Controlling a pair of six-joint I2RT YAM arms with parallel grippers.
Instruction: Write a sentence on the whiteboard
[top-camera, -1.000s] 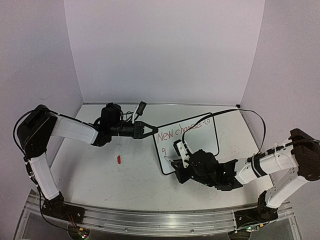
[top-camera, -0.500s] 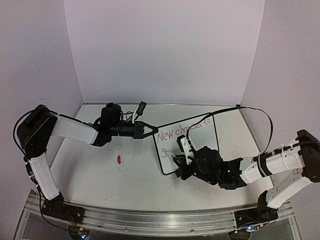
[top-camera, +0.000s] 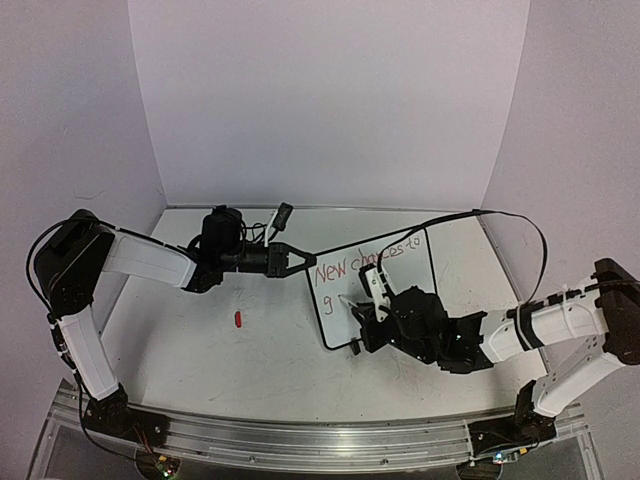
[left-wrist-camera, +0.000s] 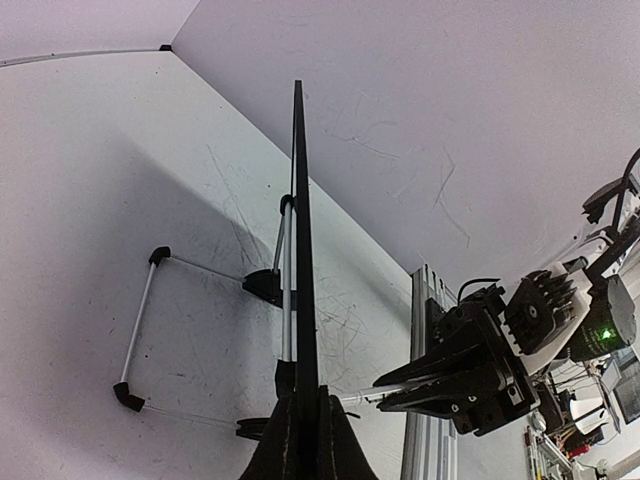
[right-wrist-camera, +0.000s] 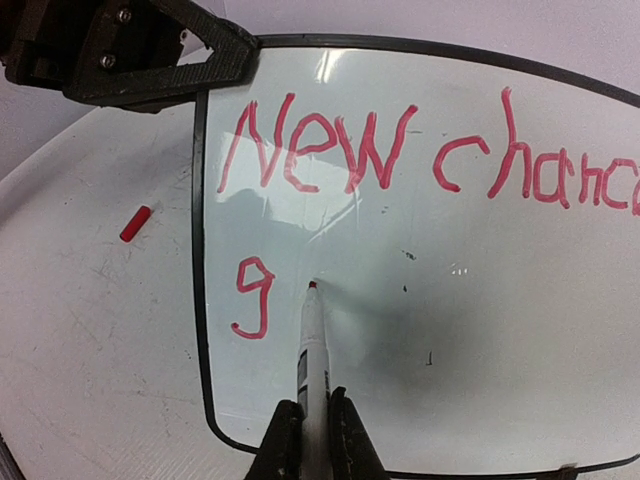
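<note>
The whiteboard stands tilted on the table, with "New chances to" in red on its top line and a "g" below. My left gripper is shut on its upper left corner; the left wrist view looks along the black frame edge clamped in that gripper. My right gripper is shut on a white marker. The marker's red tip rests on the board just right of the "g". From above, the right gripper hovers over the board's lower left part.
A red marker cap lies on the table left of the board, also seen as the cap in the right wrist view. The board's black feet and wire stand rest behind it. White walls enclose the table.
My right gripper has moved the marker a little up and to the right across the board, to just right of the "g". The left arm and the board have stayed still.
</note>
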